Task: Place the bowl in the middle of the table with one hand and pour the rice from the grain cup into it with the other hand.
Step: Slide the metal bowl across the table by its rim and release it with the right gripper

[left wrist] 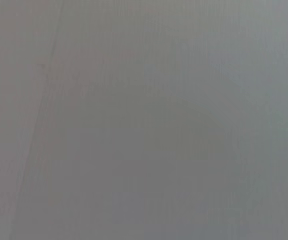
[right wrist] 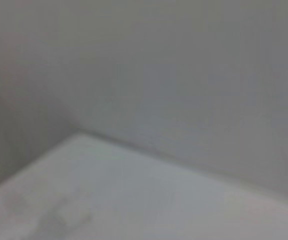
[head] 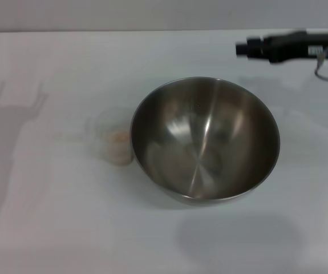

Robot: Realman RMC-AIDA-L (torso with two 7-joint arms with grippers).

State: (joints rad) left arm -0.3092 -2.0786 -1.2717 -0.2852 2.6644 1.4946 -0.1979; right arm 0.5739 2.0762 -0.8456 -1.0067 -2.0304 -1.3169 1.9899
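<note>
Right gripper (head: pixel 242 49) hangs far back, grip unclear; steel bowl (head: pixel 205 138) sits mid-table, grain cup (head: pixel 113 140) beside it for pouring.

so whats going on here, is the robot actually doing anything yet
Nothing is being handled right now. The bowl sits empty near the middle of the table, and the grain cup stands right beside it on the robot's left, with the rice still inside. The right claw hangs over the far right of the table, clear of both. The left claw is out of view; only a shadow shows.
</note>
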